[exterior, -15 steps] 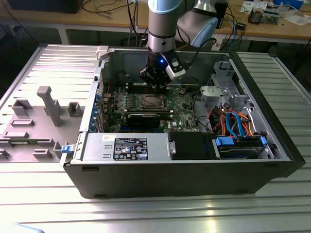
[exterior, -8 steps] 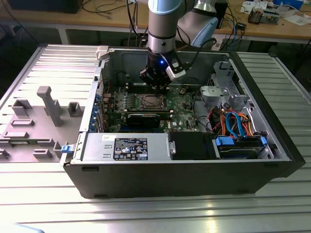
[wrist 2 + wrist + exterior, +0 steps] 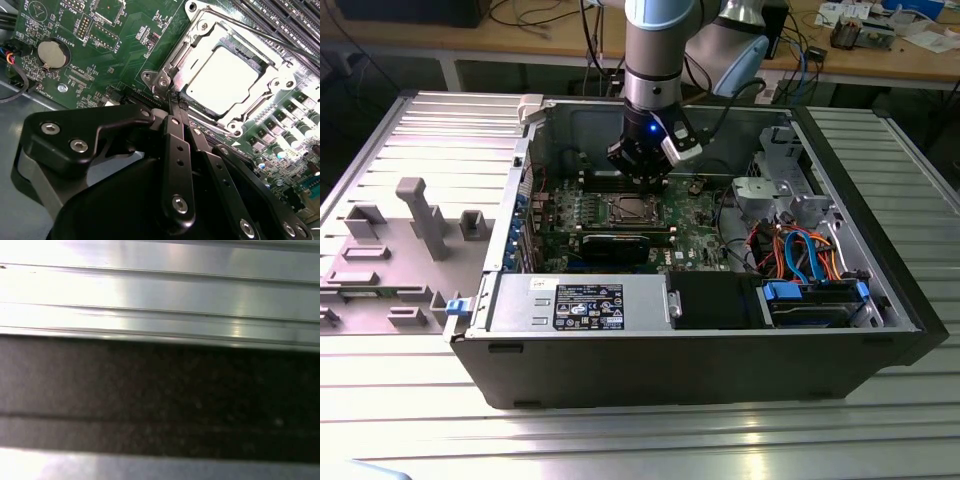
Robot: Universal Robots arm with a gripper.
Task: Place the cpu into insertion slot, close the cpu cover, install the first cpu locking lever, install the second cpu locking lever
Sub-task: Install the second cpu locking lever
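Fingers pinched together at the cpu cover, over the cpu, perhaps touching; ribbed metal table beneath.

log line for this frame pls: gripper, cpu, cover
gripper: shut, tips at corner of cpu cover | cpu: seated in insertion slot | cover: down over cpu

Robotics lab or workshop, opened computer case lying on a ribbed aluminium counter, robot arm reaching into it, grey fixture blocks standing alongside, wooden workbench behind carrying cables and small parts.
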